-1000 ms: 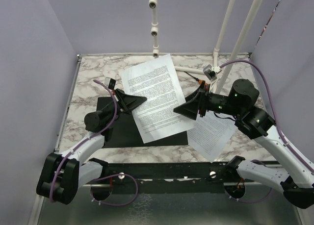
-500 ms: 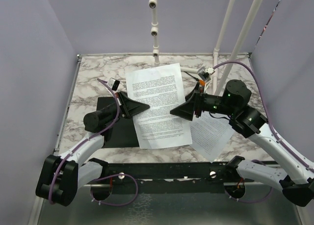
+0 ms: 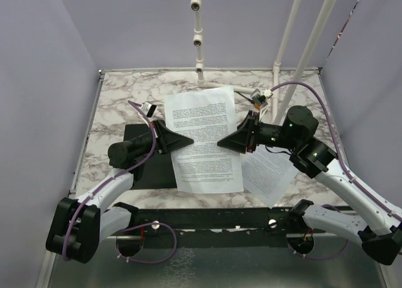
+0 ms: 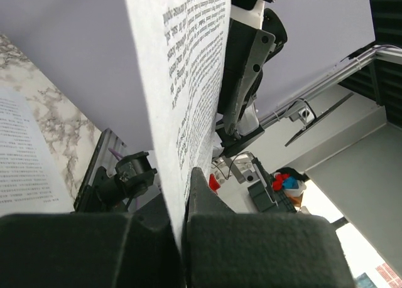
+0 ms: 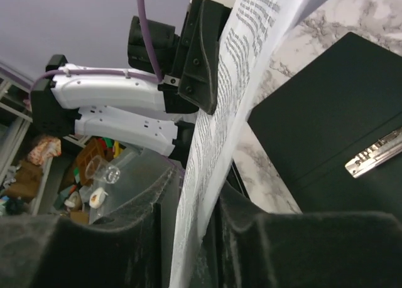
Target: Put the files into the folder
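Observation:
A white printed sheet (image 3: 205, 140), one of the files, hangs in the air above the open folder (image 3: 143, 159), whose black inside lies flat on the table. My left gripper (image 3: 188, 137) is shut on the sheet's left edge and my right gripper (image 3: 221, 142) is closing on its right edge. The left wrist view shows the sheet (image 4: 188, 81) edge-on between the jaws. The right wrist view shows the sheet (image 5: 229, 106) in the jaws, the black folder (image 5: 326, 125) below and its metal spine clip (image 5: 374, 153). Another printed sheet (image 3: 270, 174) lies on the table under my right arm.
White pipes (image 3: 198, 31) stand at the back of the marble table (image 3: 116, 96), with two more slanted at the back right (image 3: 311, 43). Purple walls close in both sides. A black rail (image 3: 207, 219) runs along the near edge.
My left gripper has turned the held sheet from slanted to nearly square with the table and carried it slightly nearer. The right arm has moved slightly left.

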Available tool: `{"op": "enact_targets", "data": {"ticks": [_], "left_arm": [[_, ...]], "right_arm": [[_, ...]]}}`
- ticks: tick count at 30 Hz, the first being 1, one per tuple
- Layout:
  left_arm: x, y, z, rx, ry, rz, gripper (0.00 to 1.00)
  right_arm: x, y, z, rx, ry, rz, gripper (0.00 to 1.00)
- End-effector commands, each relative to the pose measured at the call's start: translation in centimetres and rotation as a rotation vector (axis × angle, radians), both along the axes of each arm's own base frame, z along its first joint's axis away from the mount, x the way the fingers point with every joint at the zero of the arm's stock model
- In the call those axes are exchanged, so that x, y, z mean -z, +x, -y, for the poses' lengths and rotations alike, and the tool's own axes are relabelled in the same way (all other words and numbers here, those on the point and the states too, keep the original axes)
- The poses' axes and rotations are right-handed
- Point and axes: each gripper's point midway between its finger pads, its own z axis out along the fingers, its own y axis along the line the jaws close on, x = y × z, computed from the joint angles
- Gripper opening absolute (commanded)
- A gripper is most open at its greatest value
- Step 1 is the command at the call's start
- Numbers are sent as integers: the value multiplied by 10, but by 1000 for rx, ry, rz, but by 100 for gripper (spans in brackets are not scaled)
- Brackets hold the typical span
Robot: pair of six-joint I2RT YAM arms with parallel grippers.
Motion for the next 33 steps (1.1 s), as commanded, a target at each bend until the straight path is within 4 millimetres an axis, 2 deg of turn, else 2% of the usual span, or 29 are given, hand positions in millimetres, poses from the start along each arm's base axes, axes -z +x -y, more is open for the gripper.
{"op": "enact_targets", "data": {"ticks": [1, 4, 11, 13, 16, 22, 23, 24, 28, 33], "left_arm": [[9, -2, 3, 11, 38, 40, 0], [4, -3, 3, 11, 35, 55, 0], [-4, -5, 2, 16, 35, 66, 2], [-6, -4, 2, 13, 36, 65, 12], [-3, 3, 4, -12, 58, 51, 41], [25, 32, 7, -127, 224, -12, 63], [33, 37, 7, -156, 271, -29, 82], [39, 43, 5, -187, 325, -28, 97], [63, 62, -12, -334, 563, -50, 99], [82, 81, -42, -510, 780, -101, 99]], "right_arm": [[5, -8, -3, -46, 24, -17, 27], [8, -8, -4, -46, 20, -23, 2], [15, 2, -2, 10, -7, -25, 0], [13, 4, -1, 25, -11, -18, 0], [9, 5, 4, 50, -28, -7, 1], [1, 5, 17, 118, -33, 24, 1], [-2, 5, 20, 129, -36, 31, 1], [-4, 6, 22, 141, -45, 33, 1], [-5, 7, 28, 173, -69, 39, 1], [4, 18, 30, 231, -92, 20, 1]]}}
